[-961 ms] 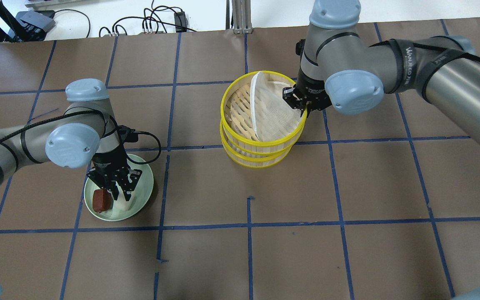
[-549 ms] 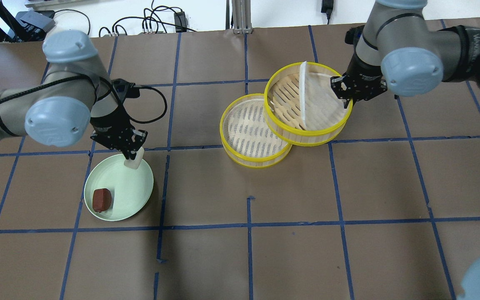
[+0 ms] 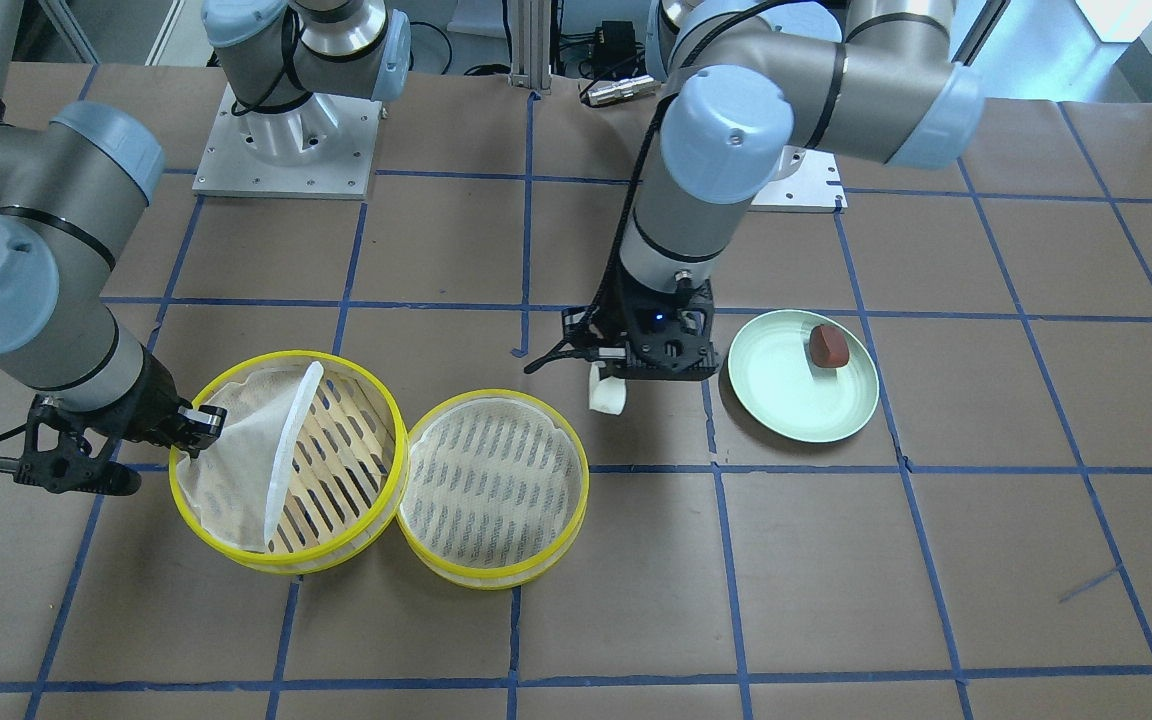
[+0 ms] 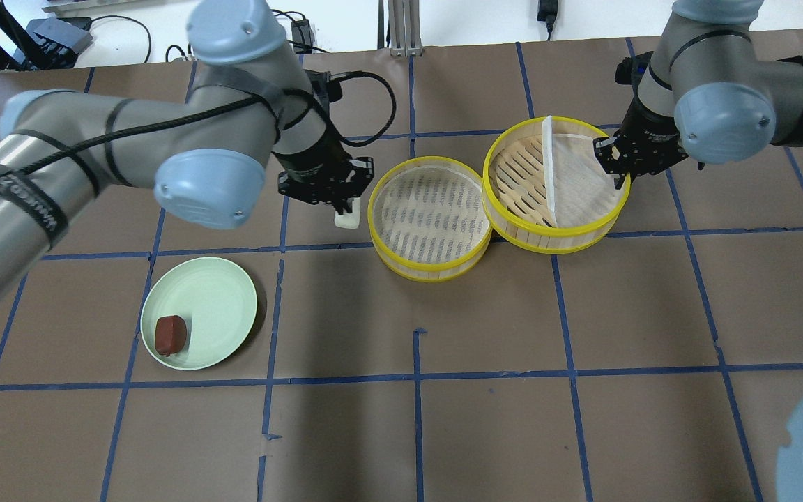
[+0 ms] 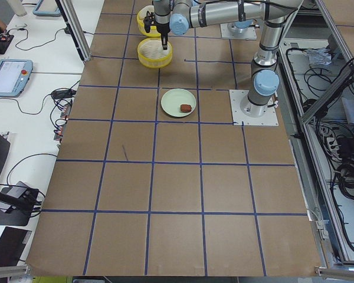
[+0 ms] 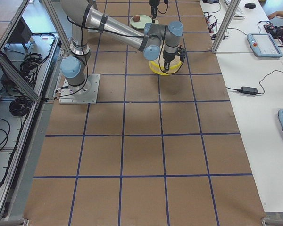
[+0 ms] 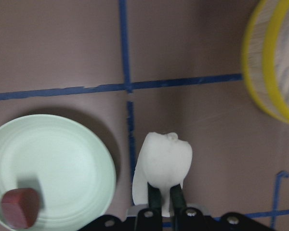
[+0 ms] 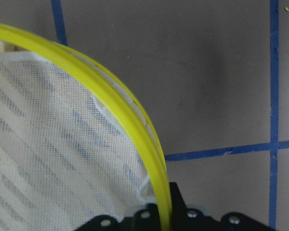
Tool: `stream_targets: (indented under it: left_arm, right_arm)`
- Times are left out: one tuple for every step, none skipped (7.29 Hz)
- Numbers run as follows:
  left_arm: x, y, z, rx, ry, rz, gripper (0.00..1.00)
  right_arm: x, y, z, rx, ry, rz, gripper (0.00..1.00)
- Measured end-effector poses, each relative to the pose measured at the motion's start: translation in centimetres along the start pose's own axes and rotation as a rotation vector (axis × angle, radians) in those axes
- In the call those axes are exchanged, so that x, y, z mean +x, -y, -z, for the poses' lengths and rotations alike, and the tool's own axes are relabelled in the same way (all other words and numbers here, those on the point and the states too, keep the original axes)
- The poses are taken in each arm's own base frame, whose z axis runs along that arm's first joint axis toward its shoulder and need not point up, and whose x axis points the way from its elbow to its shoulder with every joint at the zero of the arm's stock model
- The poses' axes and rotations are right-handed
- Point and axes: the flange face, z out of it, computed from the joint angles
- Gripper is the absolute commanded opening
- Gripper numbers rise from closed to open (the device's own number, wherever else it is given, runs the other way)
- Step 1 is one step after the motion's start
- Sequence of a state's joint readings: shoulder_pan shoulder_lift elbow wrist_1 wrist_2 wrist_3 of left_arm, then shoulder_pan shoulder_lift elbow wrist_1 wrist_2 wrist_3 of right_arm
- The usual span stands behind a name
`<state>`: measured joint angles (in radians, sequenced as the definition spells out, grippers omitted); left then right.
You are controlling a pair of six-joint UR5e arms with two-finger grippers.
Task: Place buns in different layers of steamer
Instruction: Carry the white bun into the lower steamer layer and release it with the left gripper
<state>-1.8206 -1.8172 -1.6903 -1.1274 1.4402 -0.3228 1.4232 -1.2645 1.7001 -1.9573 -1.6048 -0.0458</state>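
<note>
At the far left a pale green plate (image 4: 224, 307) lay on the tabletop (image 4: 583, 348), with the reddish-brown bun (image 4: 169, 335) at about 7 o'clock on it. Toward 1 o'clock from the plate the left hand (image 4: 342, 206) hung over bare tabletop, pinched shut on the white bun (image 4: 347, 218), just off the 9 o'clock rim of the first steamer tier (image 4: 429, 273), whose flat liner (image 4: 429, 209) covered its floor. The second tier (image 4: 555, 238) touched it at 3 o'clock, its folded liner (image 4: 583, 185) leaving the slats (image 4: 520, 167) bare. The right hand (image 4: 614, 171) was clamped on that tier's rim at 3 o'clock
</note>
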Motion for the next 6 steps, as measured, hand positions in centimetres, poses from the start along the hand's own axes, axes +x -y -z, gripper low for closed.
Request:
stream_targets:
  left_arm:
    - [2.9, 0.3, -3.0, 0.038, -0.023, 0.023, 0.52]
    - [4.7, 0.4, -5.4, 0.064, -0.041, 0.061, 0.67]
    - [5.6, 0.4, -6.6, 0.074, -0.051, 0.092, 0.84]
    - [5.9, 0.5, -6.7, 0.086, -0.056, 0.102, 0.92]
    - [6.0, 0.5, -6.2, 0.101, -0.058, 0.096, 0.94]
    - [5.6, 0.7, -5.4, 0.116, -0.051, 0.056, 1.00]
  right_arm:
    - [0.0, 0.0, -0.2, -0.003, -0.003, 0.001, 0.05]
    - [0.1, -0.1, -0.3, -0.005, -0.003, 0.001, 0.05]
    - [0.1, -0.1, -0.3, -0.005, -0.003, 0.001, 0.05]
    - [0.1, -0.1, -0.3, -0.005, -0.001, 0.000, 0.05]
    - [0.1, -0.1, -0.3, -0.005, 0.000, 0.000, 0.05]
    - [0.0, -0.2, -0.1, -0.003, 0.000, -0.003, 0.05]
